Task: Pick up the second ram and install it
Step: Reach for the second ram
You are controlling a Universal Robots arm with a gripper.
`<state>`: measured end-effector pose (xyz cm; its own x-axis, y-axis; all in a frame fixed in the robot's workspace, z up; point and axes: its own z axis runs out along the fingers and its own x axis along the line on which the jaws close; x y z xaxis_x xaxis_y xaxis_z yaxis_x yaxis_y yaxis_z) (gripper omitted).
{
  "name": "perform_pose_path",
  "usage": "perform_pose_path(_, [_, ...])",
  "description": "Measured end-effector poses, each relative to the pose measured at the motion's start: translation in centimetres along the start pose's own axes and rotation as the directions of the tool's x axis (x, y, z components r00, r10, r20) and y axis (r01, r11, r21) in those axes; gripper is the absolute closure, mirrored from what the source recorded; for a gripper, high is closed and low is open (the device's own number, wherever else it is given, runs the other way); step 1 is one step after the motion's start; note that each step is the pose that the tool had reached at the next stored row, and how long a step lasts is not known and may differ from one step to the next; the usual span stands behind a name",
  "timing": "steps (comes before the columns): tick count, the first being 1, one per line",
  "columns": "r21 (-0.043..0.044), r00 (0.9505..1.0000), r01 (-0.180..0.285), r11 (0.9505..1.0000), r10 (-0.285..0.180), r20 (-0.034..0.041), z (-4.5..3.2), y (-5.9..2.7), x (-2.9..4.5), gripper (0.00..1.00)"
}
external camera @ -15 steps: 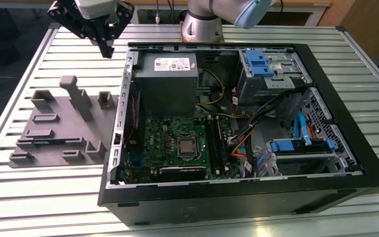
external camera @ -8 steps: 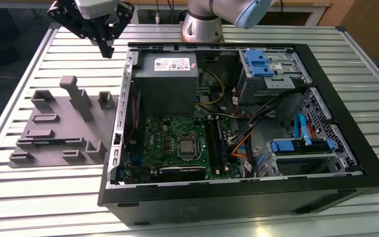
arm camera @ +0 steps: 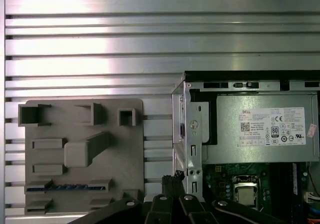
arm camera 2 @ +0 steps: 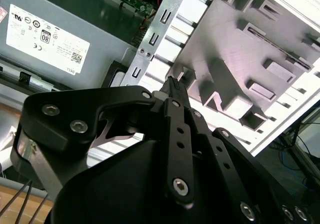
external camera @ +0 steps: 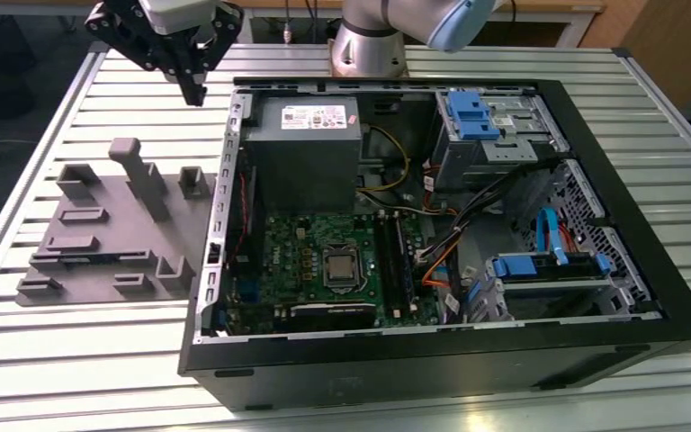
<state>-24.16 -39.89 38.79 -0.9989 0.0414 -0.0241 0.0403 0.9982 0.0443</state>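
The second ram point(arm camera: 65, 187) is a thin dark stick with bluish marks, lying in a slot of the gray holder point(arm camera: 55, 134). In the exterior view it shows as a dark line point(external camera: 87, 259) near the holder's point(external camera: 105, 225) front. My gripper point(external camera: 192, 88) hangs high over the table beyond the holder, by the computer case's far corner on the exterior view's left. Its black fingers point(arm camera 2: 172, 86) are shut together with nothing between them. In the first wrist view the fingertips point(arm camera: 172, 181) sit between the holder and the case. The motherboard's long black slots point(external camera: 390, 261) lie inside the case.
The open black computer case point(external camera: 633, 225) fills the exterior view's right half, with a gray power supply point(external camera: 303, 144), blue drive brackets point(external camera: 478, 115) and loose cables point(external camera: 489, 198). A tall post point(external camera: 144, 180) rises from the holder. The slatted metal table point(external camera: 69, 360) surrounds both.
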Motion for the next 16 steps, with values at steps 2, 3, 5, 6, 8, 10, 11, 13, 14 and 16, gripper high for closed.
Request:
perform_pose_path(2, [0.0000,1.0000,0.000,1.0000,0.000,0.0000,0.00,-0.01,0.18,0.89])
perform_pose_path(3, [-0.0001,1.0000,0.000,1.0000,0.000,0.0001,0.00,-0.01,0.30,0.89])
perform_pose_path(5, [-0.0001,1.0000,0.000,1.0000,0.000,0.0001,-0.01,-0.02,0.53,0.89])
perform_pose_path(6, [-0.0001,1.0000,0.000,1.0000,0.000,0.0001,-0.01,-0.03,0.62,0.89])
perform_pose_path(8, [0.0000,1.0000,0.000,1.0000,0.000,0.0001,-0.01,-0.03,0.77,0.89])
perform_pose_path(10, [-0.0001,1.0000,0.000,1.0000,0.000,0.0001,-0.01,-0.04,0.89,0.89])
perform_pose_path(11, [0.0000,1.0000,0.000,1.0000,0.000,0.0000,-0.01,-0.03,0.91,0.89])
perform_pose_path(13, [0.0000,1.0000,0.000,1.0000,0.000,0.0000,-0.02,-0.04,0.98,0.89])
perform_pose_path(14, [0.0000,1.0000,0.000,1.0000,0.000,0.0000,-0.02,-0.04,1.01,0.89])
perform_pose_path(16, [0.0000,1.0000,0.000,1.0000,0.000,0.0000,-0.02,-0.04,1.05,0.89])
